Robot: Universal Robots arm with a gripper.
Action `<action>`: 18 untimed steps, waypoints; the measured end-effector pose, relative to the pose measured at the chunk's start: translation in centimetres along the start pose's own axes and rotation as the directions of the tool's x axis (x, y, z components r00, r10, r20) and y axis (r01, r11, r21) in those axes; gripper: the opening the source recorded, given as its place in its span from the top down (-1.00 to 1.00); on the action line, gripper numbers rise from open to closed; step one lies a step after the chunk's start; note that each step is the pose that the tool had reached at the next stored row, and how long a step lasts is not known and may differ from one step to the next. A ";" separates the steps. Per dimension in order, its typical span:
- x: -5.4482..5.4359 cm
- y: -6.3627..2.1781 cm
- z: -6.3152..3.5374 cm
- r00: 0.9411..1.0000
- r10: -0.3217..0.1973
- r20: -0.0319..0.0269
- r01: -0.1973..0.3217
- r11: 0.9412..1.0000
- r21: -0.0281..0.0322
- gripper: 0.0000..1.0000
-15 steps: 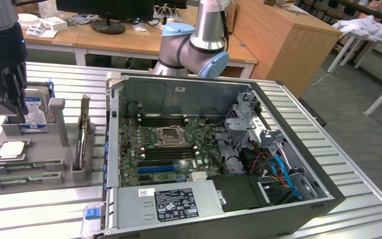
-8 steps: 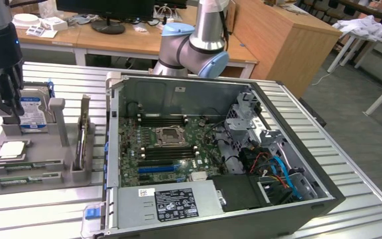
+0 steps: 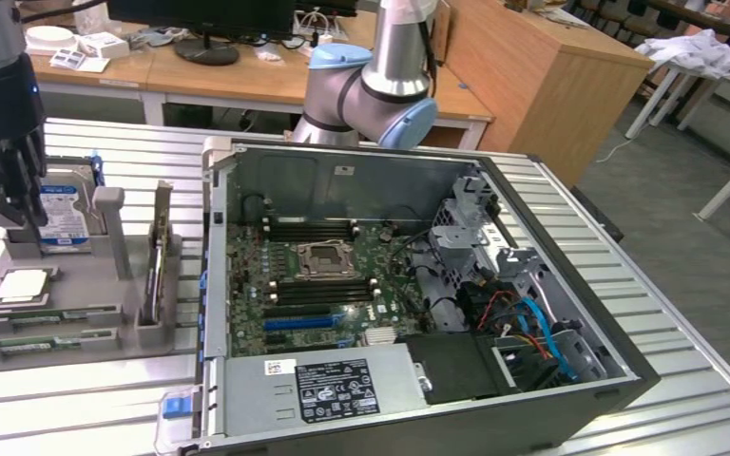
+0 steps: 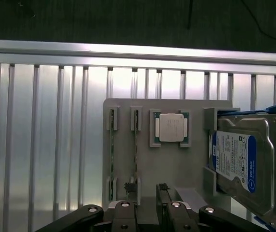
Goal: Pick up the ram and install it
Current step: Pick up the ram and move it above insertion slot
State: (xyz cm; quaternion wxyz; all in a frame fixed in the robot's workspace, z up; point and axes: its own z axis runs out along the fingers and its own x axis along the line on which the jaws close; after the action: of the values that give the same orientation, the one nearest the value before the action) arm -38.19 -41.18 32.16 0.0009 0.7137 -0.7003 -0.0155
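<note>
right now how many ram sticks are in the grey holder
2. The outer ram stick lies along the edge of the grey holder, the inner ram stick between it and the processor. None seems hidden.

I count two ram sticks (image 4: 136, 154), one bare processor chip (image 4: 171, 127) and one hard drive (image 4: 235, 162), all on one grey holder (image 4: 176, 164). One open computer case (image 3: 339, 180), with one motherboard (image 3: 327, 285) and one power supply (image 3: 327, 389) inside. One tabletop (image 4: 41, 145). Two fingers (image 4: 126, 215).
</note>
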 end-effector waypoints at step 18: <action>0.2 -0.05 3.26 1.000 0.000 0.000 0.000 1.000 0.000 0.40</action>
State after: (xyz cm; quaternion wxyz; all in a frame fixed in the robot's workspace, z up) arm -38.21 -41.26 28.89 0.0011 0.7137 -0.7003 -0.0157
